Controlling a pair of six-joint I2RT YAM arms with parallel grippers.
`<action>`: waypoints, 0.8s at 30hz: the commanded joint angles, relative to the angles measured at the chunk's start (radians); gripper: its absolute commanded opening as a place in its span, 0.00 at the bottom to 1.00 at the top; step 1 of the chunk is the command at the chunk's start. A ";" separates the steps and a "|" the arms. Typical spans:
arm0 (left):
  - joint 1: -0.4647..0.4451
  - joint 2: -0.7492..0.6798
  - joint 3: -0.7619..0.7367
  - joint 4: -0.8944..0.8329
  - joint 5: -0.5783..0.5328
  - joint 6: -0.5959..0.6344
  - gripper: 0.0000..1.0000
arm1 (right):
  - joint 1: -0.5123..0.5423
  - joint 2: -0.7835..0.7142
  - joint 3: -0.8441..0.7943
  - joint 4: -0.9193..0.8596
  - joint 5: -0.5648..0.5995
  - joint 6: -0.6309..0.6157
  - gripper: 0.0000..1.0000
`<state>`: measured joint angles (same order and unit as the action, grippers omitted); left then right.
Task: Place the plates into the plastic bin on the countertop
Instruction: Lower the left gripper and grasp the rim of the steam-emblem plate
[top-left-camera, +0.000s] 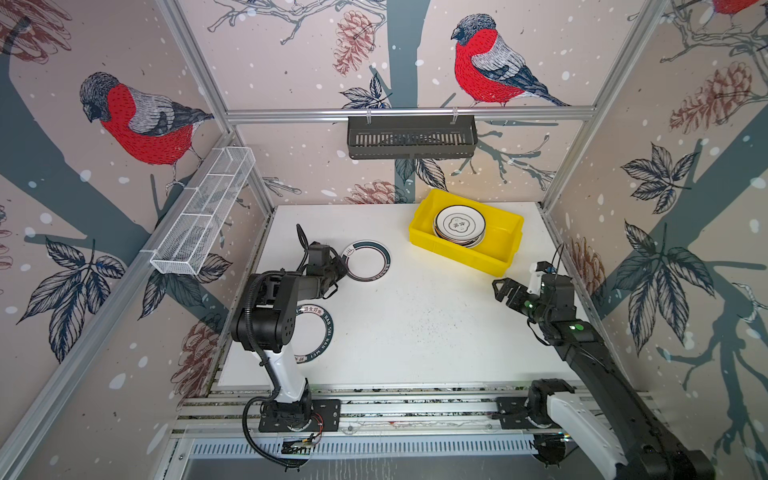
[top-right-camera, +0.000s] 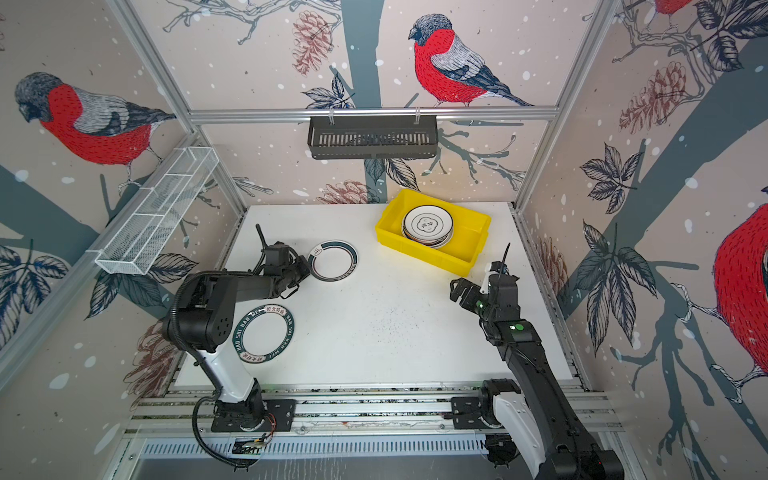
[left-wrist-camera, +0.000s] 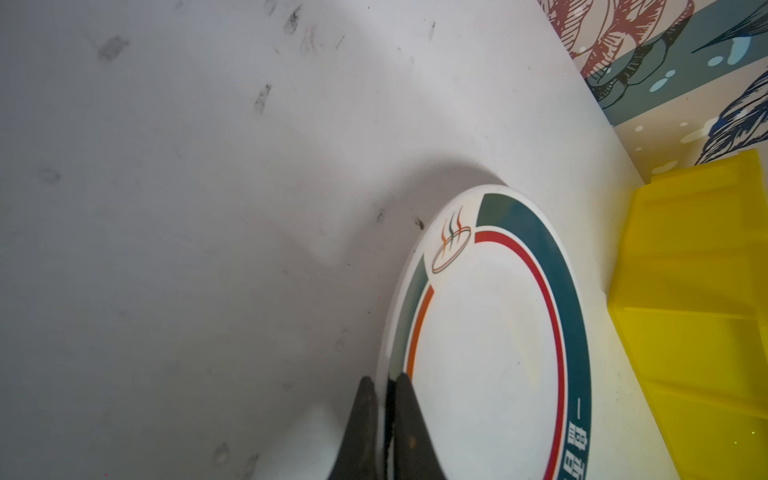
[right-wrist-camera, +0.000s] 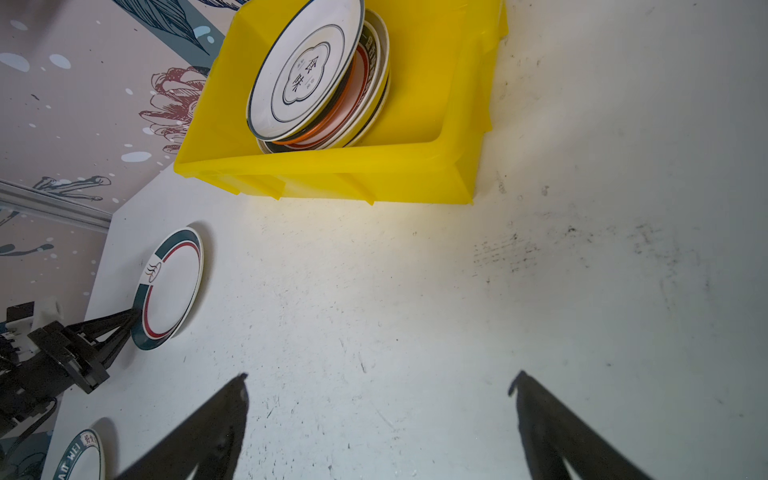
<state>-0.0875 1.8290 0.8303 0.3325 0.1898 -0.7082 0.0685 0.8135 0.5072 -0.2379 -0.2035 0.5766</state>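
A white plate with a teal rim and a red-orange inner ring (top-left-camera: 368, 261) (top-right-camera: 332, 261) (right-wrist-camera: 170, 286) lies on the countertop (top-left-camera: 415, 332) left of centre. My left gripper (left-wrist-camera: 384, 380) (top-left-camera: 343, 268) is shut on this plate's (left-wrist-camera: 490, 332) left rim, one finger above and one below. A second plate with a lettered teal rim (top-right-camera: 264, 334) (top-left-camera: 318, 332) lies nearer the front, partly under the left arm. The yellow plastic bin (top-left-camera: 457, 253) (top-right-camera: 428, 254) (right-wrist-camera: 332, 174) holds a stack of several plates (top-left-camera: 459, 226) (right-wrist-camera: 307, 75). My right gripper (right-wrist-camera: 378, 380) (top-left-camera: 500, 289) hangs open and holds nothing, just in front of the bin's right end.
A black slotted basket (top-left-camera: 411, 137) hangs on the back rail. A white wire mesh rack (top-left-camera: 203, 216) hangs on the left wall. Aluminium rails (top-left-camera: 395, 403) run along the front edge by the arm bases. Walls close in on three sides.
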 joint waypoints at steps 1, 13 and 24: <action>0.000 -0.001 -0.005 -0.138 -0.014 0.044 0.04 | -0.001 -0.005 0.005 -0.004 0.006 0.005 1.00; 0.000 -0.049 -0.012 -0.113 0.090 0.040 0.00 | -0.001 -0.022 -0.001 0.050 -0.085 0.063 1.00; 0.000 -0.179 -0.099 -0.033 0.120 0.002 0.00 | -0.001 0.003 -0.038 0.126 -0.156 0.101 1.00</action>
<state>-0.0879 1.6661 0.7452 0.2848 0.2955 -0.7025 0.0669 0.8070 0.4652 -0.1661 -0.3325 0.6575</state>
